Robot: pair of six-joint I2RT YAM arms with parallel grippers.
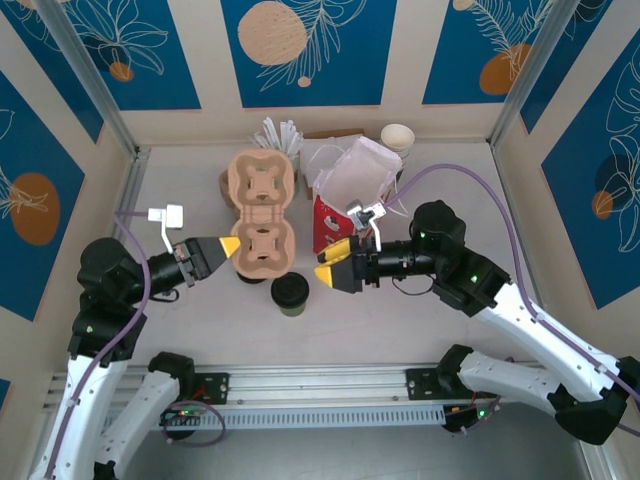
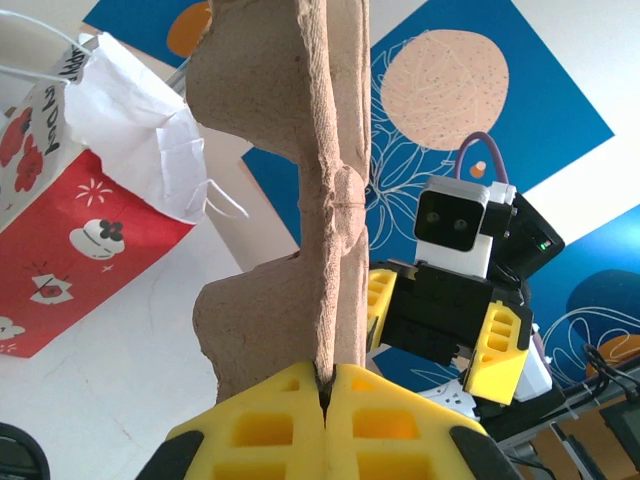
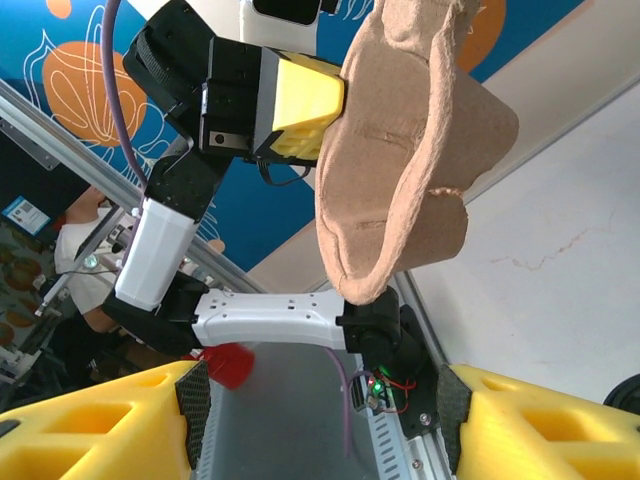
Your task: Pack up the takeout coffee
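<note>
Evidently little of the packing is done yet. The takeout coffee [image 1: 290, 295] stands lidded and upright on the tabletop [image 1: 440, 330], about midway along the near edge, and nothing is touching it.

The left gripper [image 1: 228, 247] is clamped tight on the rim of a pulp cup carrier [image 1: 260, 215]. In the left wrist view its yellow fingers [image 2: 380, 420] meet on the cardboard edge with no gap. The carrier's wells look empty from above, and the right wrist view suggests it is raised off the surface, though I cannot be sure.

The right gripper [image 1: 335, 263] hangs high above the coffee with its jaws spread wide and nothing between them. The red-and-white bag [image 1: 335, 205] stands open-mouthed behind it, toward the far edge, just beside the carrier. A stack of pale cups [image 1: 397, 137] sits near the far edge.

What remains, by my reckoning, is nearly everything — gripping the cup, seating it in a well or in the bag, and finishing the pack.
</note>
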